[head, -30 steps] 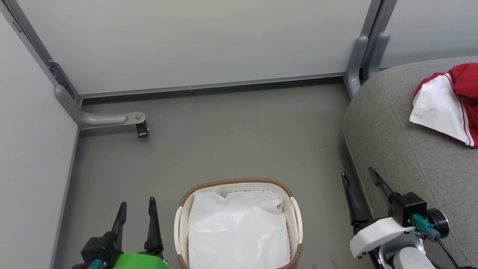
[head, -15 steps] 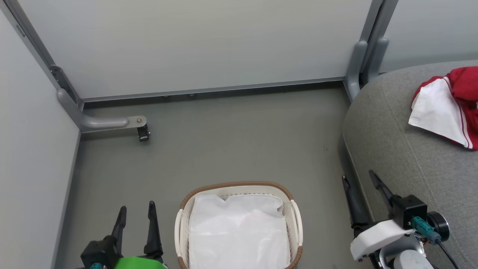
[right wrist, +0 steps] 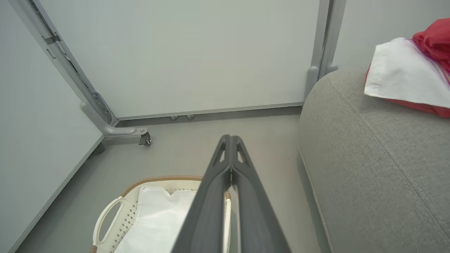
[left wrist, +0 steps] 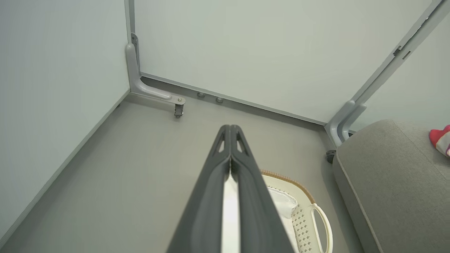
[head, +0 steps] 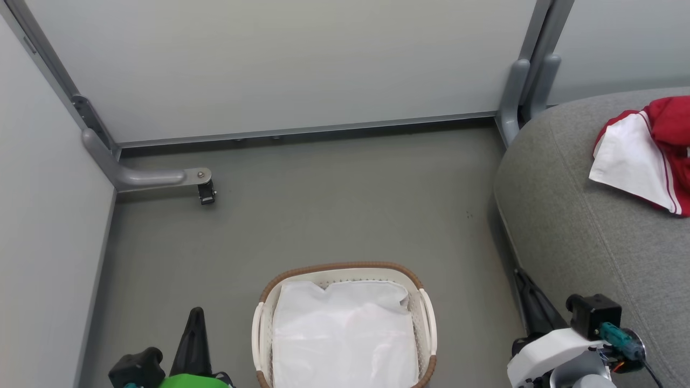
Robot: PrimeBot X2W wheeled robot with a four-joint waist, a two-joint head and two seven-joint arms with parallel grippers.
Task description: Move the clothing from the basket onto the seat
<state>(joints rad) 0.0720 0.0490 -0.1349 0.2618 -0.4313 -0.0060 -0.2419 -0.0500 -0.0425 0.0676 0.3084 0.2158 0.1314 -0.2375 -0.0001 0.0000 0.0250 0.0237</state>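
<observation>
left gripper [head: 197, 313] pressed together beside basket [head: 345, 266], right gripper [head: 522, 276] pressed together, clothing [head: 633, 161] on seat [head: 582, 242]

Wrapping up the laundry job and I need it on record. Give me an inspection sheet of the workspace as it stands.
Surface: grey floor, flat, no spills seen.
Job's things: red and white clothing lies on the grey seat, toward its far right. The basket stands on the floor between the arms with a white liner in it, and no red is seen inside.
Clutter: nothing seen.
Grippers: left gripper and right gripper are both shut, fingers pressed together, holding nothing, one on either side of the basket.
Cables: teal plug at the right wrist; nothing seen trailing on the floor.
Surroundings: pale partition panels on a grey frame, with a frame foot and small wheel at the left.
</observation>
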